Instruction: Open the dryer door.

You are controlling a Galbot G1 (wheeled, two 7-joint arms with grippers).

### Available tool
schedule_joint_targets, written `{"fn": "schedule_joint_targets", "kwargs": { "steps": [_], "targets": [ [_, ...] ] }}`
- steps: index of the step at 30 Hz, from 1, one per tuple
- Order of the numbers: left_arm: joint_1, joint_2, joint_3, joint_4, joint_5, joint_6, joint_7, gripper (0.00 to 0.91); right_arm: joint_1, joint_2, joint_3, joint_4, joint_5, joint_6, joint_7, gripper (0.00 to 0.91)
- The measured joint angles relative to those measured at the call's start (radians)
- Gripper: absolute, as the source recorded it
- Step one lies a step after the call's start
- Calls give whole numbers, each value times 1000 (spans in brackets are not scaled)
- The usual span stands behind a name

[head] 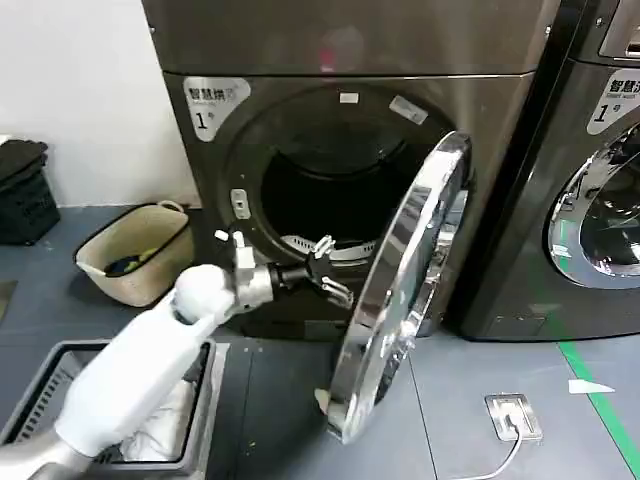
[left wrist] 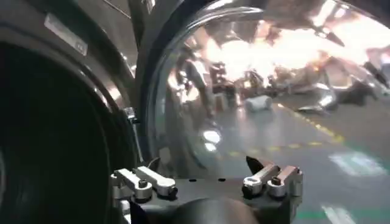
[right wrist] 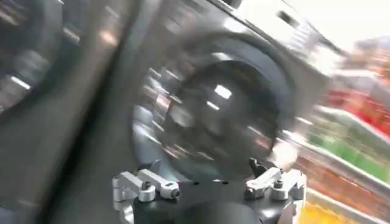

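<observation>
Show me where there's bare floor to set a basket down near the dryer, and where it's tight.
Free: grey floor between the swung-open dryer door and the floor socket plate, short of the green tape line. A narrower strip lies between the grey crate and the door's lower edge. Crowded: the left gripper, open, sits between drum opening and door; beige basket fills the left.

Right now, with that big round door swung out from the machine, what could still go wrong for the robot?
The large chrome-rimmed dryer door hangs partly open, edge-on to the robot, so it might drift back toward the drum opening. The open left gripper sits between door and opening, holding nothing, so a returning door could knock it. The grey laundry basket lies right under that arm, so a low pull-back might snag it.
</observation>
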Motion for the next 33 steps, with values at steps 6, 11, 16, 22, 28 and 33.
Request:
{"fn": "schedule_joint_targets", "kwargs": {
  "steps": [6, 11, 16, 22, 28, 33],
  "targets": [
    [-2, -44, 20, 17, 37, -7, -42, 907, 8, 69, 90, -64, -27, -84, 81, 907],
    [-16, -83, 45, 34, 67, -16, -83, 907, 11, 100, 135, -105, -81, -158, 156, 907],
    [-30, -121, 75, 53, 98, -50, -121, 907, 12, 127, 172, -152, -111, -201, 233, 907],
    [-42, -171, 114, 74, 149, -84, -193, 907, 22, 142, 205, -216, -118, -220, 287, 907],
    [-49, -231, 151, 100, 197, -95, -258, 907, 27, 147, 232, -284, -141, -219, 317, 907],
    [-58, -289, 183, 134, 222, -112, -279, 907, 29, 156, 254, -331, -161, -231, 347, 907]
  ]
}}
